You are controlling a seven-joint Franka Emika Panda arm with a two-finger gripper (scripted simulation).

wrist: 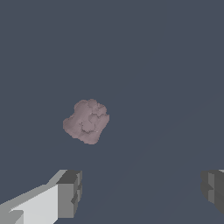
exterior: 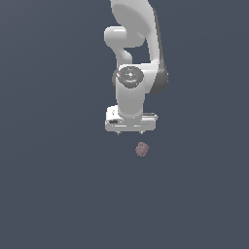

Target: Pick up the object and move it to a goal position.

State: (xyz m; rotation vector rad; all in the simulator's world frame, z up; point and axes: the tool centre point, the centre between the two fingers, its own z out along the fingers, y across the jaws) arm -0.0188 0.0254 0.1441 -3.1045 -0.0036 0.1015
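Observation:
The object is a tiny lumpy pinkish-brown thing lying on the flat grey ground, just below and slightly to the exterior view's right of my white gripper. In the wrist view the object lies apart from my gripper, off toward one finger and beyond the fingertips. The two grey fingertips stand wide apart with nothing between them. The gripper is open and empty, hanging above the ground.
The white arm rises behind the gripper to the top of the exterior view. Plain dark grey ground stretches all around. No goal marker shows.

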